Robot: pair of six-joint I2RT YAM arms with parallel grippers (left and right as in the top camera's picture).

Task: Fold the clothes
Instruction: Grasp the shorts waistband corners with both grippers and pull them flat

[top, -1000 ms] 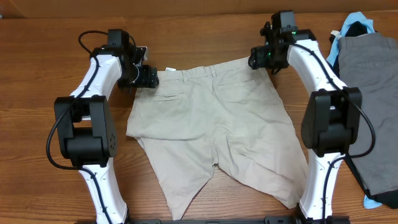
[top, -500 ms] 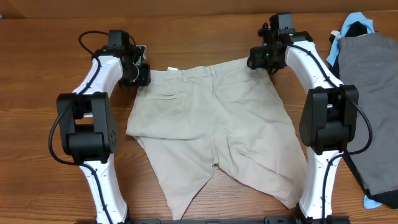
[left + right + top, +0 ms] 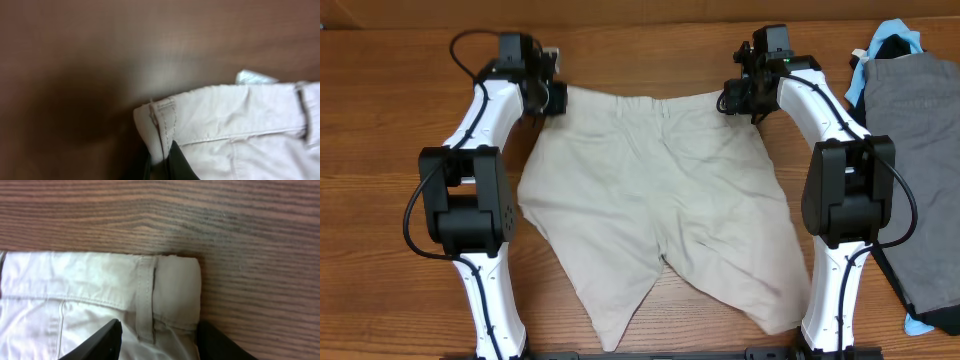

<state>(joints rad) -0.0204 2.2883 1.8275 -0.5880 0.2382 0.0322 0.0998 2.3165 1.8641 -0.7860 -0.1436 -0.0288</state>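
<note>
Position of workpiece: the beige shorts (image 3: 650, 200) lie flat on the wooden counter (image 3: 380, 150), centred between the two arms. The waistband runs along the far side; both leg openings point toward the arm bases. The cloth is spread open, with light creases across the right leg.

Left claw (image 3: 548, 97): located at the left end of the waistband. In the left wrist view the left claw (image 3: 161, 162) is pressed together on the shorts (image 3: 240, 125), with the waistband corner pinched between its dark fingers (image 3: 180, 165). A small white label (image 3: 255, 76) shows just behind the waistband edge.

Right claw (image 3: 735, 97): located at the right end of the waistband. In the right wrist view the right claw (image 3: 159, 340) is spread, one finger on each side of the belt loop (image 3: 145, 300) at the corner of the shorts (image 3: 75, 290). The corner lies flat on the counter (image 3: 250, 230).

Other items: grey shorts (image 3: 915, 150) rest at the right edge of the counter, well apart from the beige pair, with a light blue garment (image 3: 897, 30) partly under their far end
</note>
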